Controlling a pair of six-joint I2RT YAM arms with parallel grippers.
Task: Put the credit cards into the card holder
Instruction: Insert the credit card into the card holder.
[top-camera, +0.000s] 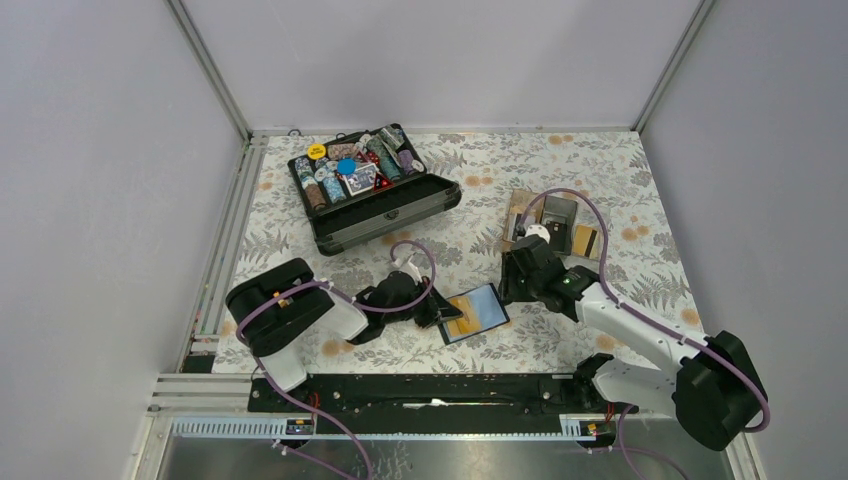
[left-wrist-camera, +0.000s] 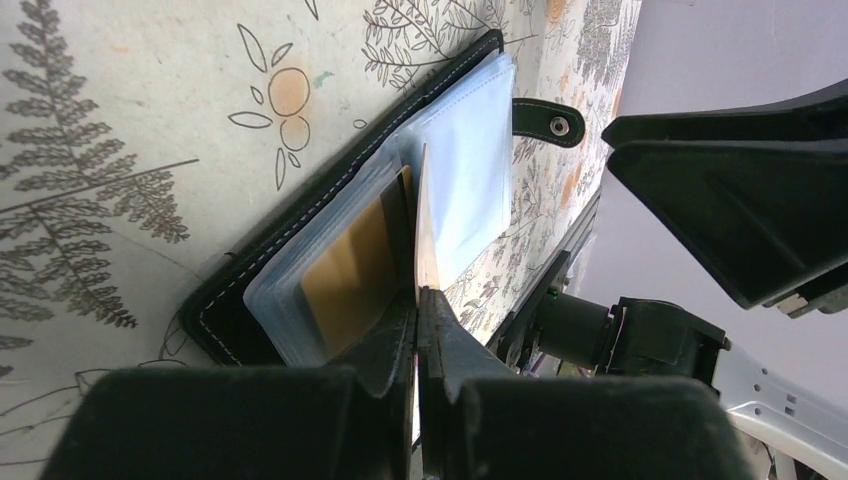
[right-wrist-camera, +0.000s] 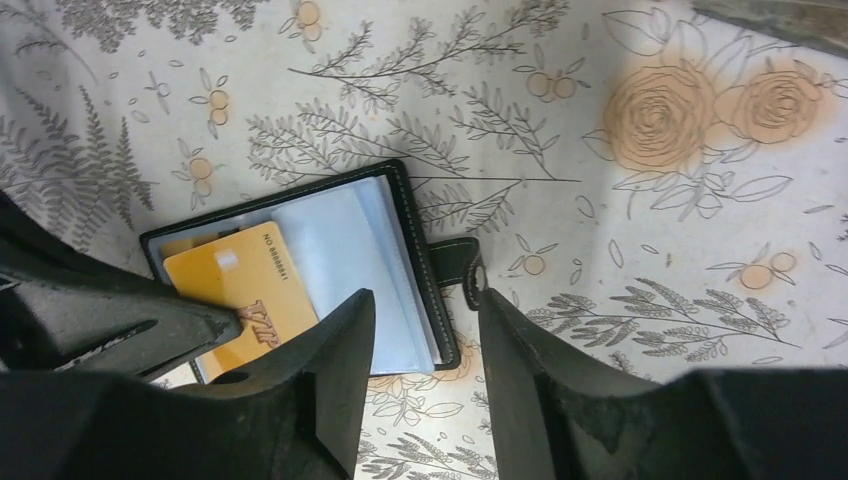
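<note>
In the lower middle of the overhead view, the left gripper (top-camera: 437, 312) is pinched tight on a yellow-orange card (right-wrist-camera: 245, 290). The card lies slanted over the left half of the open card holder (top-camera: 482, 310). The left wrist view shows this card edge-on between the closed fingers (left-wrist-camera: 440, 340), and a second gold-toned card (left-wrist-camera: 350, 270) sits in a blue-grey pocket beside it. Just right of the holder, the right gripper (right-wrist-camera: 420, 300) hangs over the clasp tab (right-wrist-camera: 462, 268), its fingers parted partway with nothing between them. Farther up at the right, a clear tray (top-camera: 556, 215) stands with a tan card with a dark stripe (top-camera: 587, 241) in it. At the upper middle, an open black chip case (top-camera: 390, 210) filled with chips rests on the floral table (top-camera: 600, 170).
</note>
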